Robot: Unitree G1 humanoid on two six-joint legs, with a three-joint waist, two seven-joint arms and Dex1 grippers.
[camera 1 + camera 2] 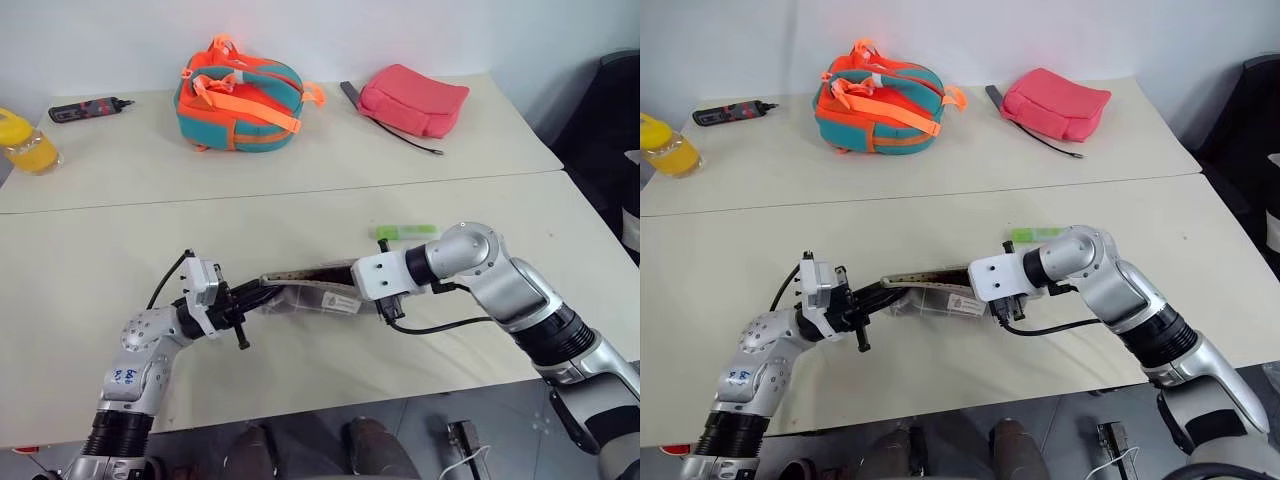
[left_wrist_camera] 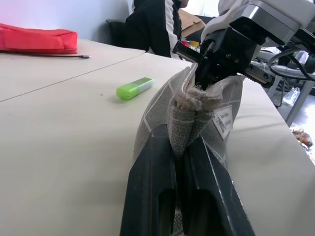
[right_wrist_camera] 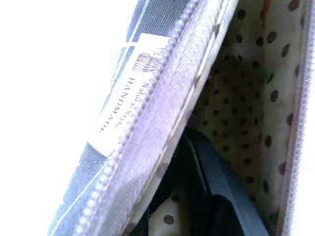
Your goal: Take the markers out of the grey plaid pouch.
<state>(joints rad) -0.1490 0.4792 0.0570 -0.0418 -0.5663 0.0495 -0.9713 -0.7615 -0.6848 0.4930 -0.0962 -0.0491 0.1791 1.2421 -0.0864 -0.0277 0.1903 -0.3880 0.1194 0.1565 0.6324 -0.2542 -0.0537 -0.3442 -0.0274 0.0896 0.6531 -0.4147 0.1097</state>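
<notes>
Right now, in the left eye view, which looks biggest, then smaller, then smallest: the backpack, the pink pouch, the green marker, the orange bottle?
1. teal-and-orange backpack
2. pink pouch
3. orange bottle, partly cut off at the edge, so unsure against the marker
4. green marker

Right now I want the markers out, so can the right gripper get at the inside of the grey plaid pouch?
Probably yes. The left gripper pinches one end of the grey plaid pouch and holds it up, the zipper is open, and the right gripper already reaches into the dotted lining. No markers are visible inside yet.
</notes>
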